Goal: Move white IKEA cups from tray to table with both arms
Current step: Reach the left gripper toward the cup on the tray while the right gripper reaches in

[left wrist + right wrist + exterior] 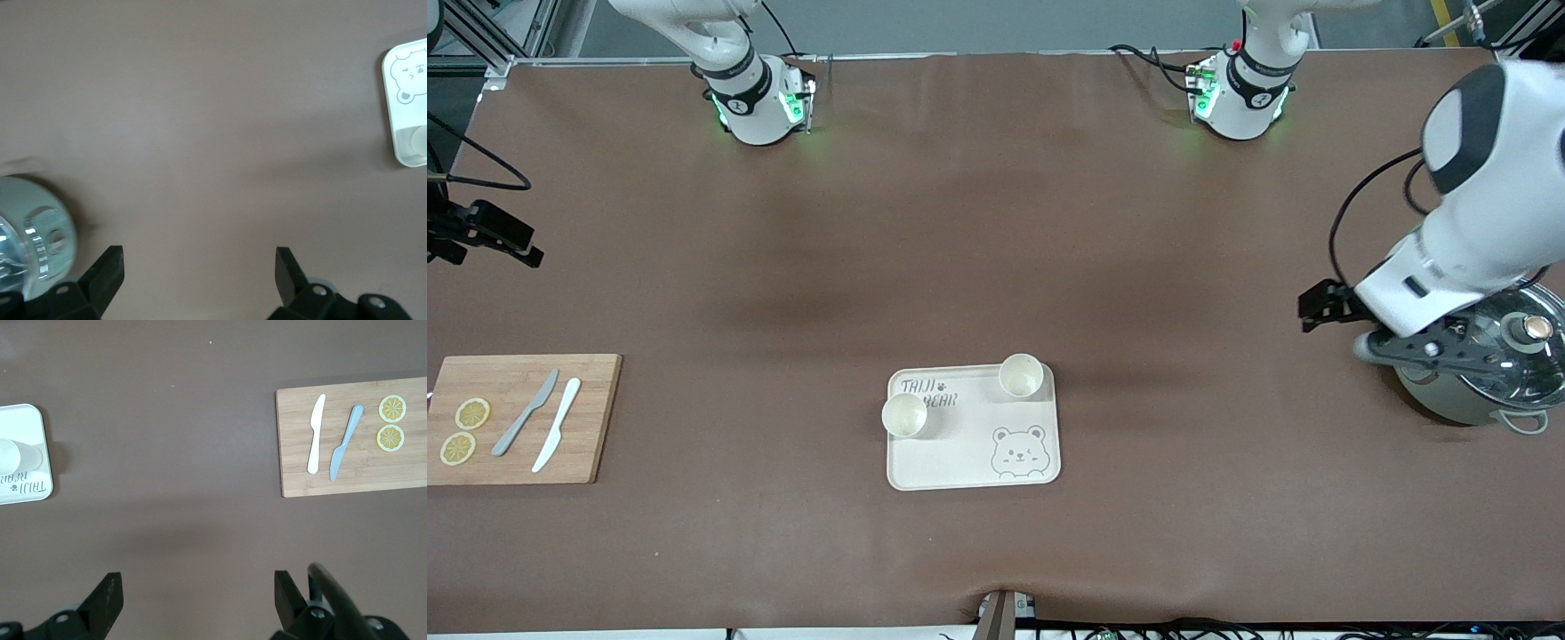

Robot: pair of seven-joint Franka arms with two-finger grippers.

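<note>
Two white IKEA cups stand upright on the cream bear tray point(971, 444) in the middle of the table. One cup point(1021, 374) is at the tray's corner farther from the front camera, toward the left arm's end. The other cup point(904, 415) is at the tray's edge toward the right arm's end. My left gripper point(1325, 307) hangs open and empty in the air beside the grey lidded pot point(1485, 356); its wrist view shows the open left gripper point(200, 267) over bare table. My right gripper point(507, 242) is open and empty, high over the table's right-arm end; its wrist view shows the open right gripper point(198, 590), one cup point(20, 459) and the tray point(27, 420).
A wooden cutting board point(520, 418) with two knives point(543, 422) and two lemon slices point(464, 431) lies at the right arm's end. The pot also shows in the left wrist view point(33, 240), and the tray's bear corner too point(407, 100).
</note>
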